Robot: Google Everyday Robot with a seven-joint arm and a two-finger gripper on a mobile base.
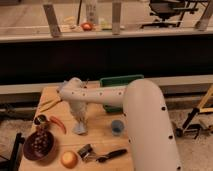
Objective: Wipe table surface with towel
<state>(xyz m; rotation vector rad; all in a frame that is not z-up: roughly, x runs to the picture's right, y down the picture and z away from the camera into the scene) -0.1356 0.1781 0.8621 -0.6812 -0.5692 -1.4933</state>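
Note:
My white arm point(130, 100) reaches from the lower right across the wooden table point(100, 132) to its left middle. The gripper point(77, 109) points down there and is shut on a pale grey towel point(80, 122). The towel hangs straight down from the gripper, and its lower end rests bunched on the table top. The fingers are mostly hidden by the cloth and the wrist.
A dark bowl of grapes point(39, 146), an orange point(69, 159) and a red chili point(58, 124) lie left and front of the towel. A banana point(50, 104) lies at the left. A small blue cup point(117, 127), a black-handled tool point(111, 155) and a green bin point(120, 81) are to the right.

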